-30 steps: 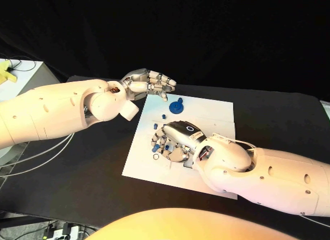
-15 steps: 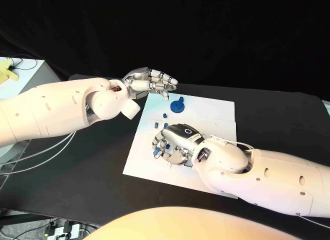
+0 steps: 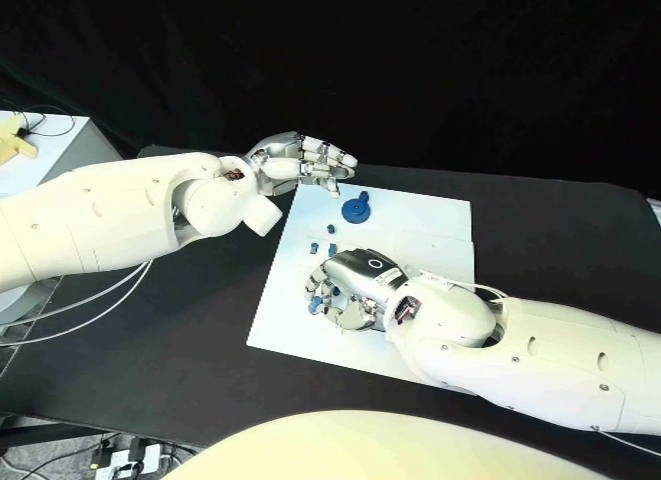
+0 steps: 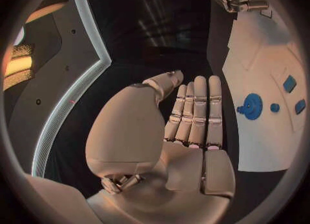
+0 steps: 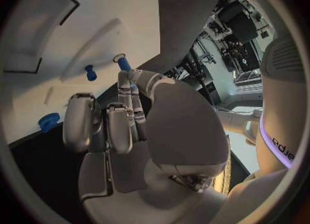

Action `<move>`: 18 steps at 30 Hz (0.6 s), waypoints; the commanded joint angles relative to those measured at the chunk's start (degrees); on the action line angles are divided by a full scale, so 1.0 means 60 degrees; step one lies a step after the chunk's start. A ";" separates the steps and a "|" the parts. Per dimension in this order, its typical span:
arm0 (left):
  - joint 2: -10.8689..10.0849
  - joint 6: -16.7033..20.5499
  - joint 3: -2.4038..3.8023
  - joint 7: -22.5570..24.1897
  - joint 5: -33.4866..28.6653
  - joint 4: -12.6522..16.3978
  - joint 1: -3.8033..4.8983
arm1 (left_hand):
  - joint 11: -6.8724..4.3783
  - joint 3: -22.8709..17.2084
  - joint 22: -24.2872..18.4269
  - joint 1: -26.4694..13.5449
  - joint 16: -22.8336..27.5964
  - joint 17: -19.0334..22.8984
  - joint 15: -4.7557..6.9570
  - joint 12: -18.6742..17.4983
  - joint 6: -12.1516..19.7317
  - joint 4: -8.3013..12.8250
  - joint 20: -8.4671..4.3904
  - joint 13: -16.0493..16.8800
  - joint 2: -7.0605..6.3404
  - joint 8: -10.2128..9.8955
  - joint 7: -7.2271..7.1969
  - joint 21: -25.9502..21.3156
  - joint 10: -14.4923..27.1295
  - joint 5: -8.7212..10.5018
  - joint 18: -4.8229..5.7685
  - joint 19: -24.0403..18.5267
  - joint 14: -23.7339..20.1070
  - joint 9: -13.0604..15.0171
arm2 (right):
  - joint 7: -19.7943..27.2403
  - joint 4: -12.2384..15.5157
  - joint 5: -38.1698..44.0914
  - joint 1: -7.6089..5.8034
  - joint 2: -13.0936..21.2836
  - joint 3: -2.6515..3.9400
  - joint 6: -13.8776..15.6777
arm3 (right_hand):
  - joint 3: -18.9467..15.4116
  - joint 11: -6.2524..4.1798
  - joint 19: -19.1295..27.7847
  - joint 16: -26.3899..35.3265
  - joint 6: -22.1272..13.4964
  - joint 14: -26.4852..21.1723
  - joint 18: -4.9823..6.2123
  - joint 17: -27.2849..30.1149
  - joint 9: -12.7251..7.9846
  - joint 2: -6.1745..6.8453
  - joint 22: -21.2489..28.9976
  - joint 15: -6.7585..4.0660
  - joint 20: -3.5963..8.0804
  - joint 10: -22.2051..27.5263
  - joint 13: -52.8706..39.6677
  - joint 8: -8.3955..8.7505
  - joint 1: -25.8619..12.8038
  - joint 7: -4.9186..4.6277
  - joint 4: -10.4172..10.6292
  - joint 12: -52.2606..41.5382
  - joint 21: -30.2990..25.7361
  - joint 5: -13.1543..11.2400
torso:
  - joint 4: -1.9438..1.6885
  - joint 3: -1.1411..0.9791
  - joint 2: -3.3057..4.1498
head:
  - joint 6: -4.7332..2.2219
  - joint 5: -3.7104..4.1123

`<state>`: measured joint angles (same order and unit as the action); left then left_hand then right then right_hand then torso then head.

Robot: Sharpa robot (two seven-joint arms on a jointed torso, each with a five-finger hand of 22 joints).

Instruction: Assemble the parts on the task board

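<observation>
Left hand: your left hand hangs above the counter just past the far left corner of the task board. In the left wrist view the left hand lies flat, its fingers straight and side by side, with nothing in the palm, so it holds nothing.

Right hand: your right hand sits low over the middle of the task board, palm down. In the right wrist view the right hand has its fingers partly curled, and a blue peg stands at the tip of one long finger, by the thumb. You cannot tell from these views whether the peg is pinched or only touched.

Task board: the white plate lies flat on the counter between your two arms; its near right corner is hidden under the right arm.

Round blue part: the round blue part rests on the far half of the board, near the left hand and apart from it; the left wrist view shows the same part on the white surface.

Small blue parts: a few small blue parts lie on the board between the round part and the right hand; more blue pieces show at the right hand's fingertips. In the right wrist view another small blue piece stands on the board just beside the peg.
</observation>
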<state>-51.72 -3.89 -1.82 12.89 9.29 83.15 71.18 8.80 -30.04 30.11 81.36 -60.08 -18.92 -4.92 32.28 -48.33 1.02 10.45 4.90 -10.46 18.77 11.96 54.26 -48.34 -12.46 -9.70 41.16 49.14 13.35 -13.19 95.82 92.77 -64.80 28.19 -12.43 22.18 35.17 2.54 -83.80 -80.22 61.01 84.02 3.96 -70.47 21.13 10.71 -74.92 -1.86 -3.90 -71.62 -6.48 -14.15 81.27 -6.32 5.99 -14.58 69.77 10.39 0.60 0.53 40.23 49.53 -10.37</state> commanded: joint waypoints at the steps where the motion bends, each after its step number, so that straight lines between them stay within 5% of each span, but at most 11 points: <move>1: 0.0012 -0.0164 0.0006 0.0043 -0.0063 0.0018 0.0005 | 0.0000 0.0052 -0.0014 0.0033 0.0062 0.0011 -0.0014 0.0042 0.0068 0.0017 0.0014 -0.0011 0.0084 0.0034 0.0000 -0.0040 0.0073 0.0003 -0.0130 0.0086 -0.0076 -0.0011 | -0.0029 0.0001 0.0168 0.0018 -0.0018 -0.0003 -0.0220 | 0.0063 -0.0034 -0.0273 0.0037 0.0055 0.0329 -0.0049 -0.0003 0.0651 -0.0102 -0.0985 -0.0046 0.0063 0.0004 -0.0009 -0.0467 0.0025 -0.0015 -0.0018 0.0066 -0.0021 0.0042 | 0.0002 0.0004 0.0001 | 0.0008 -0.0007; 18: -0.0022 -0.0159 0.0006 0.0041 -0.0063 0.0037 0.0005 | 0.0000 0.0052 -0.0014 0.0033 0.0062 0.0011 -0.0014 0.0042 0.0068 0.0017 0.0014 -0.0011 0.0084 0.0034 0.0000 -0.0040 0.0073 0.0003 -0.0130 0.0086 -0.0076 -0.0011 | -0.0150 -0.0162 0.0289 0.0051 -0.0063 -0.0014 -0.0387 | 0.0067 -0.0033 -0.0274 0.0039 0.0050 0.0328 -0.0050 0.0001 0.0656 -0.0103 -0.0989 -0.0045 0.0063 0.0001 -0.0011 -0.0470 0.0020 -0.0017 -0.0024 0.0074 -0.0014 0.0044 | -0.0002 0.0001 -0.0002 | 0.0037 -0.0017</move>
<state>-51.88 -3.94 -1.82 12.83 9.28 83.21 71.18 8.80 -30.05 30.12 81.36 -60.08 -18.93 -4.92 32.28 -48.33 1.02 10.66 4.91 -10.46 18.77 11.96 54.26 -48.34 -12.46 -9.70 41.37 49.14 13.35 -13.72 94.92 93.36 -64.57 27.89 -12.50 21.04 35.33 2.57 -83.80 -80.22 60.76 84.02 3.96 -70.47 21.13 10.69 -74.94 -1.86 -3.90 -71.63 -6.50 -14.17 81.29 -6.39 5.82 -14.34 69.77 10.45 0.59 0.55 40.23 49.71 -10.48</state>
